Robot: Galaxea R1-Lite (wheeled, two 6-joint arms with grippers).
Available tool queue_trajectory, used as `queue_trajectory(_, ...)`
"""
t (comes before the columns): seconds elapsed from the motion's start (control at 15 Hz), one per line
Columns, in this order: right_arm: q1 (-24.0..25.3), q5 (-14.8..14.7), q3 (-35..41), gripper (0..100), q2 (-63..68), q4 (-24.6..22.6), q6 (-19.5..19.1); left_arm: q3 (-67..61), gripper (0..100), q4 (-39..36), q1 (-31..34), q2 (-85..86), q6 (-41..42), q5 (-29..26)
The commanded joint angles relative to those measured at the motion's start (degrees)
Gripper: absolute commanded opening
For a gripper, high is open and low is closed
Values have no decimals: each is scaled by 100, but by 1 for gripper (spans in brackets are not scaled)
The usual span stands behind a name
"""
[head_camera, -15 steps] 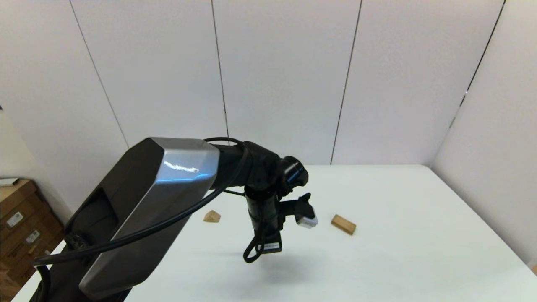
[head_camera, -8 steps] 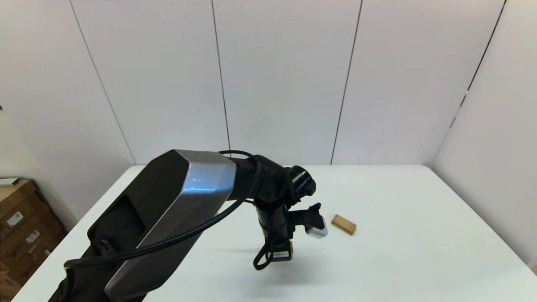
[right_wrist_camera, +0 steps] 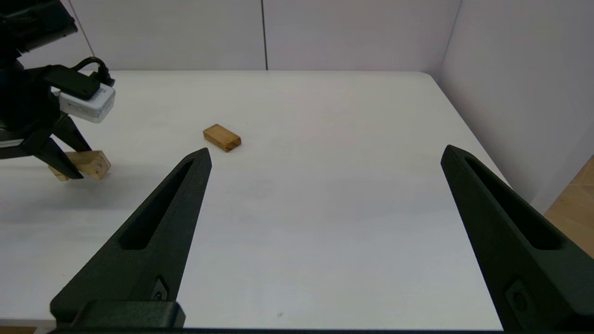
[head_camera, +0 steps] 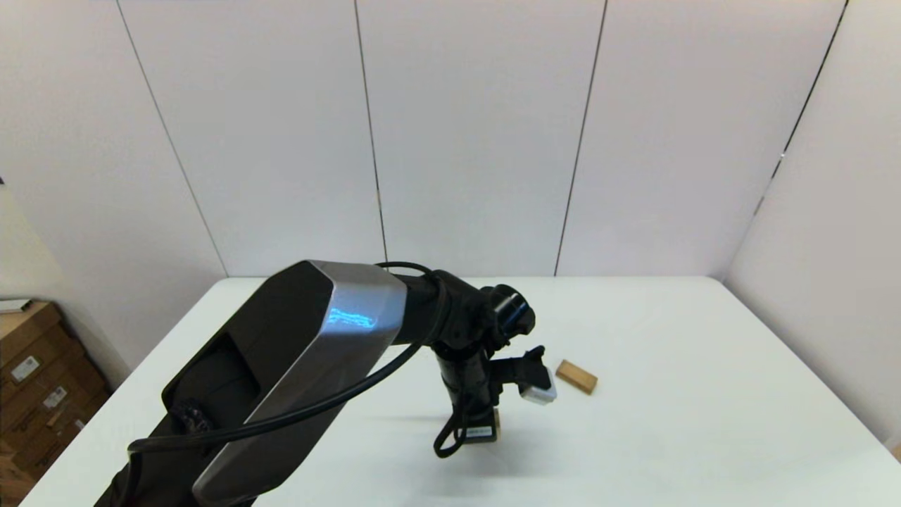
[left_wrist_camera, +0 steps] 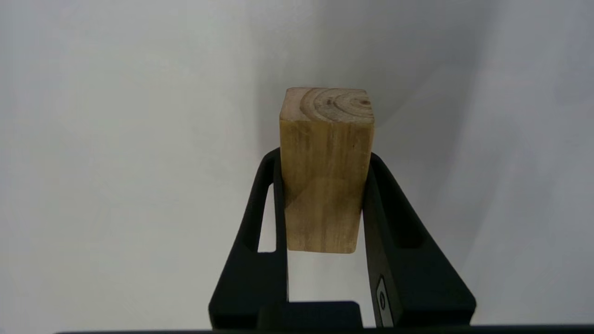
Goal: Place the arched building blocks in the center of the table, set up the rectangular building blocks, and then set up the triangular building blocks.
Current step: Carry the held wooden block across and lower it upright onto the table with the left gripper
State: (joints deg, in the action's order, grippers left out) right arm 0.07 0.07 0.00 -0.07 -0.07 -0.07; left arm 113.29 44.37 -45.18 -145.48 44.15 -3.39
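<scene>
Blocks: one arched block, one rectangular block

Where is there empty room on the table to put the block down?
The left gripper holds the arched block low over the white table, on bare surface. The near right stretch, below the rectangular block, is bare too, toward the open right gripper. It is tightest beside that block.

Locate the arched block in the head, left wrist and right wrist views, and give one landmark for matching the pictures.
Head view: only a sliver of the arched block shows, low at centre under the left gripper.
Left wrist view: it fills the centre, clamped between the black fingers.
Right wrist view: far left, at the table.
Shared landmark: the rectangular block; not in the left wrist view.
</scene>
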Motion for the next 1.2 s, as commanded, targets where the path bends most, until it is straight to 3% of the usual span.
queue_trajectory(0.07, 1, 1, 0, 100, -1, -1, -1, 0, 0, -8, 0, -24, 32, -48)
queue_trajectory(1.2, 1, 1, 0, 100, -1, -1, -1, 9, 0, 98, 18, -68, 243, 31)
